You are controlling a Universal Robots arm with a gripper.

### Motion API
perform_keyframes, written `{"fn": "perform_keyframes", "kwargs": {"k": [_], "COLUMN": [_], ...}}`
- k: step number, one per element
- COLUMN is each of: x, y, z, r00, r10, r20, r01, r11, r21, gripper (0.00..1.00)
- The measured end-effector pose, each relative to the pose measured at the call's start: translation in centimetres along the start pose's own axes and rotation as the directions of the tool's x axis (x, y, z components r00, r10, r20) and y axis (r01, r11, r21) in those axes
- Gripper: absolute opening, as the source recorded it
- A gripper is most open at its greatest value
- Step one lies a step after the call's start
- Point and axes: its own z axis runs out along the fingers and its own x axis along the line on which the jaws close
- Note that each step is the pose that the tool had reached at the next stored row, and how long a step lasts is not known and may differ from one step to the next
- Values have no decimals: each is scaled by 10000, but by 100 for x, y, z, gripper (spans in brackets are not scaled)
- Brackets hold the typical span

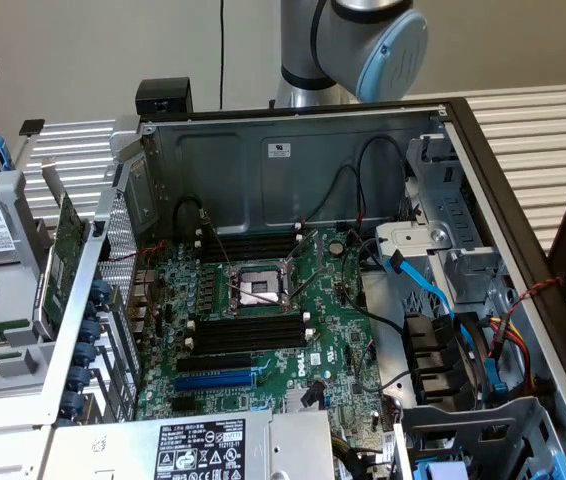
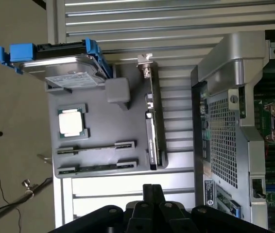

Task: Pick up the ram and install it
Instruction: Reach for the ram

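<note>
Hovering by the gray tray (image 2: 98, 126), my gripper (image 2: 152, 190) is empty, fingers (image 2: 147, 195) pressed together. Two ram sticks (image 2: 96, 168) rest edgewise there, thin and dark.

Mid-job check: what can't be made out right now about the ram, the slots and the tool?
- Thin green ram sticks on the grey tray, wrist view: too small to read labels.
- Long black motherboard slots, exterior view: end latches too small to judge.
- Black tool, wrist view: body cut off by the picture's edge.
</note>
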Motion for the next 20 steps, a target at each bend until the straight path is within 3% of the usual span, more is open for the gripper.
{"fn": "perform_keyframes", "kwargs": {"k": [8, 14, 20], "x": [362, 497, 595], "y": [40, 222, 233], "z": [37, 78, 86], "r00": [10000, 10000, 10000], "r10": [-1, -1, -11], "r20": [1, 1, -1], "r01": [1, 1, 11], "r11": [10000, 10000, 10000], "r21": [-2, 3, 2], "gripper": [10, 10, 10]}}
